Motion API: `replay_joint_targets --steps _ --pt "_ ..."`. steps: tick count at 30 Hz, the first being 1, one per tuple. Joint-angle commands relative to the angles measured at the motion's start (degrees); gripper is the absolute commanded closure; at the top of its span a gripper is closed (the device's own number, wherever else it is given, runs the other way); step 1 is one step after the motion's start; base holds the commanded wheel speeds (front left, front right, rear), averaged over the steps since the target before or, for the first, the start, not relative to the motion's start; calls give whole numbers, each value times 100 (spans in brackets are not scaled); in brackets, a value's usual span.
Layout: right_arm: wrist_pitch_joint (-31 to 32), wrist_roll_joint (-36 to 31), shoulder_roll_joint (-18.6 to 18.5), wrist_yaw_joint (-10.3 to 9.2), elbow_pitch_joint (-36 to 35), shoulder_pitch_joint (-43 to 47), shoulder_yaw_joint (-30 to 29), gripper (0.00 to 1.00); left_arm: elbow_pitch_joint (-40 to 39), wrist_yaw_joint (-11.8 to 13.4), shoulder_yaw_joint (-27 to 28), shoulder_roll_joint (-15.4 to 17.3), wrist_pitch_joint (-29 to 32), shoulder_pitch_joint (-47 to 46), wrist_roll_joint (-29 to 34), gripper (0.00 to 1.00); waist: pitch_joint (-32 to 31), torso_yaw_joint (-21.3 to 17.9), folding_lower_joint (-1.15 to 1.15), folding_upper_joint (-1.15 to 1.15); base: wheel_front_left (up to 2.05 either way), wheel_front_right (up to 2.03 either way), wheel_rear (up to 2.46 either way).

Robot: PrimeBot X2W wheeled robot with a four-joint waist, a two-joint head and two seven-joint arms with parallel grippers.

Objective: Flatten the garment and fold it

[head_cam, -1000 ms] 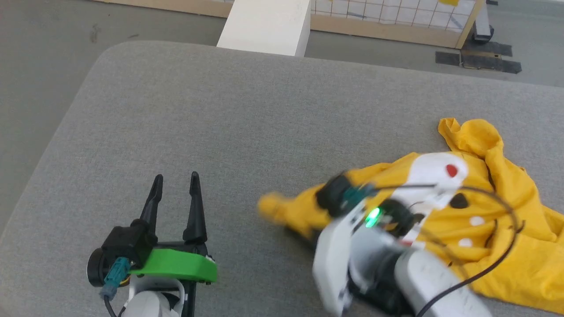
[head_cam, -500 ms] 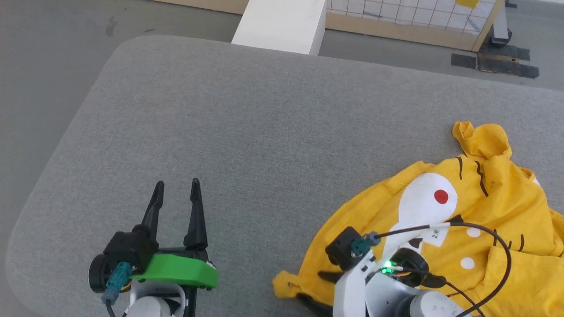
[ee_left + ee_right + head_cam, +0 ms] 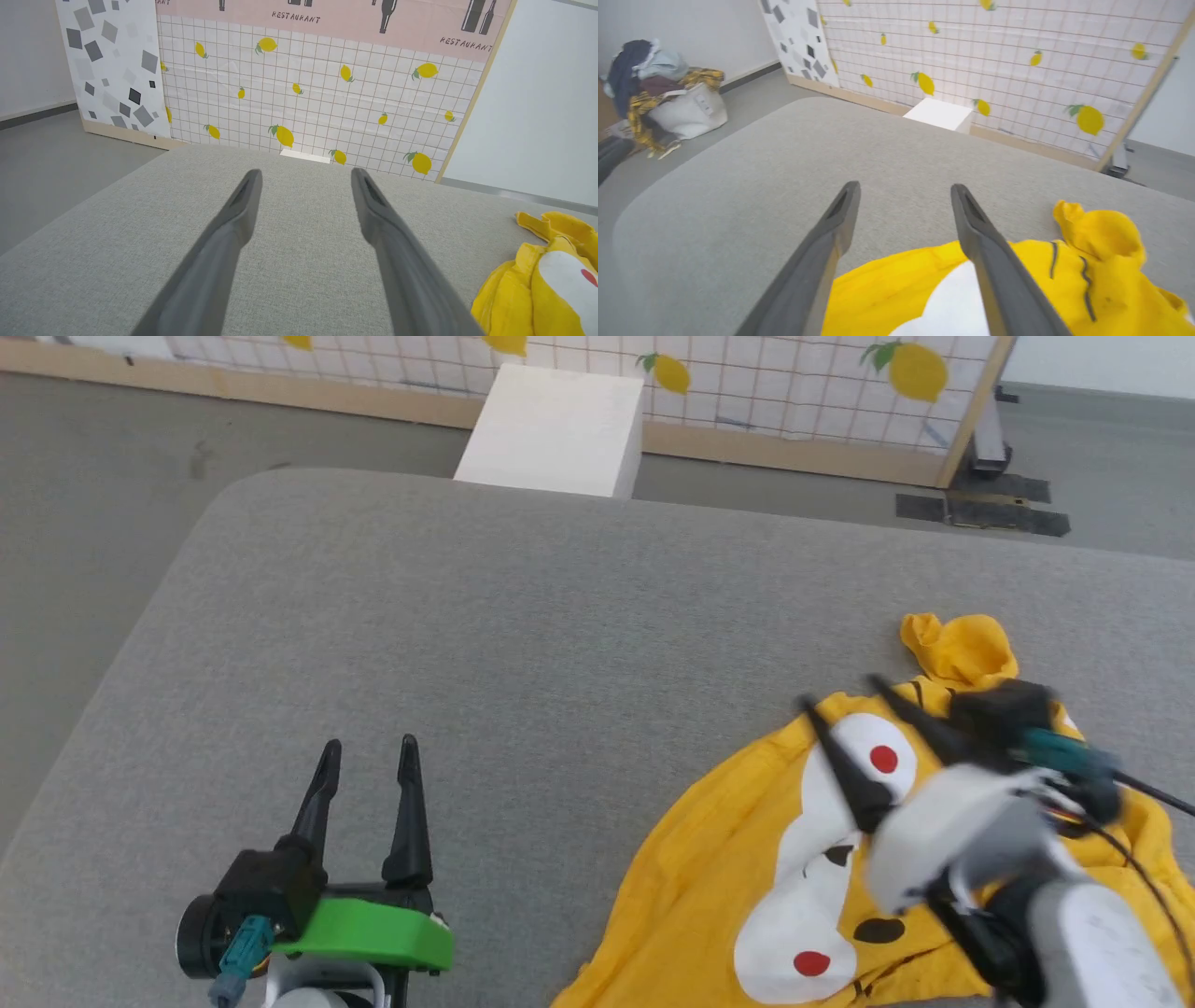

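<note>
Grey woven fabric covers the broad, round-cornered table (image 3: 448, 616) I'm steering over. On its right, nearer part lies the garment (image 3: 709, 859), a bright yellow short-sleeved cotton T-shirt with a white-muzzled tiger face, red cheek dots and black stripes. It is print-up but rumpled, with one sleeve (image 3: 957, 649) bunched into a knot at its far end.

The right gripper (image 3: 838, 693) hangs over the print with its two long dark fingers spread and nothing between them. The left gripper (image 3: 370, 745) is likewise spread, over bare table and well apart from the cloth.

My worry is the next pinch. The shirt lies in overlapping layers, so a bite near that knotted sleeve could catch two thicknesses and drag a crease along instead of opening it. A one-armed pull might also slide the whole shirt toward the near edge (I can't tell how much table is left there). The flattening looks barely begun, with the fold still to come.

In the right wrist view a soft white fabric bag (image 3: 686, 112) sits on the floor beyond the table, heaped with mixed clothes (image 3: 642, 65), dark, pale blue and yellow plaid, some spilling over its side.
</note>
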Motion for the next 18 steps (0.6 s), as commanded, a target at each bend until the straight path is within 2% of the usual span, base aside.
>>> replay_joint_targets --steps 1,7,9,12,15,18 --pt "-199 -121 94 -8 -60 243 -320 0 -47 1 8 57 -21 91 38 0 -60 -138 0 0 0 0 0" --pt "-1155 -809 309 -8 -316 1031 -1927 0 -142 -26 -43 135 -2 259 44 0 -69 -372 0 0 0 0 0" --pt "-1457 -812 326 -8 -348 1297 -2320 0 -154 -57 -84 162 -2 331 48 0 -68 -440 0 0 0 0 0" --pt "-1804 -614 330 -8 -235 1696 -2698 0 -133 -109 -141 189 2 459 28 0 -63 -543 0 0 0 0 0" --pt "-2236 -300 332 -8 111 2015 -3027 0 -169 -25 -125 187 -3 581 41 0 -4 -757 0 0 0 0 0" --pt "-2364 -234 332 -8 203 1955 -3005 0 -185 -66 -230 230 36 453 125 0 67 -842 0 0 0 0 0"
